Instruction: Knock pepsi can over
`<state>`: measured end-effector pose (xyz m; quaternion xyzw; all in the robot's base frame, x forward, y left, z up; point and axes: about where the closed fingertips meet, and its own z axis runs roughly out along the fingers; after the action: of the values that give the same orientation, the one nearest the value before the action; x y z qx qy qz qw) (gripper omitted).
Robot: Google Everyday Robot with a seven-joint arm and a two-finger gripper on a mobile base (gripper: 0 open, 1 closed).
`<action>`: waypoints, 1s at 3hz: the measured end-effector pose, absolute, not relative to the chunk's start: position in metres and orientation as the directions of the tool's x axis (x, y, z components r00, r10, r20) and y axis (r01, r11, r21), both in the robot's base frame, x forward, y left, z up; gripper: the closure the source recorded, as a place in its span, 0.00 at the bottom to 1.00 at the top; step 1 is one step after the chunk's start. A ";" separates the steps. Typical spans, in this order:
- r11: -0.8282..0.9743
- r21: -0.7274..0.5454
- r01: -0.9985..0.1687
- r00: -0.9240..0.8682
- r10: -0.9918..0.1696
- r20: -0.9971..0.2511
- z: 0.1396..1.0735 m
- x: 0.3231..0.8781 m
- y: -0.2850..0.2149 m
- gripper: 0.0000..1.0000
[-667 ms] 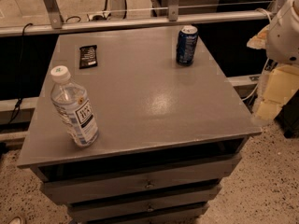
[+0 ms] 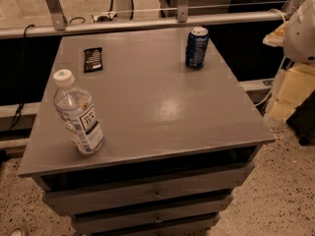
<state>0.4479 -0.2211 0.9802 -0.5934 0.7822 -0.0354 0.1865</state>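
Note:
The pepsi can (image 2: pixel 197 48), dark blue with white lettering and a silver top, stands upright near the far right corner of the grey cabinet top (image 2: pixel 157 97). My gripper (image 2: pixel 289 95), cream-coloured under a white arm housing (image 2: pixel 305 33), hangs beyond the right edge of the cabinet. It is to the right of the can and nearer to the front, and it does not touch the can.
A clear plastic water bottle (image 2: pixel 78 114) with a white cap stands upright at the front left. A small black packet (image 2: pixel 93 59) lies flat at the far left. A metal rail (image 2: pixel 147 23) runs behind the cabinet. Drawers (image 2: pixel 152 193) sit below the top, on a speckled floor.

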 end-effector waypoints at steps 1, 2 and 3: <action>0.331 -0.315 -0.890 -0.223 -0.916 -0.333 0.978 0.492 -0.232 0.00; 0.377 -0.321 -0.869 -0.218 -0.874 -0.435 0.965 0.554 -0.241 0.00; 0.416 -0.295 -0.860 -0.217 -0.823 -0.526 0.936 0.616 -0.238 0.00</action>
<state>0.6157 -0.2379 0.9364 -0.5396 0.7795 0.0297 0.3166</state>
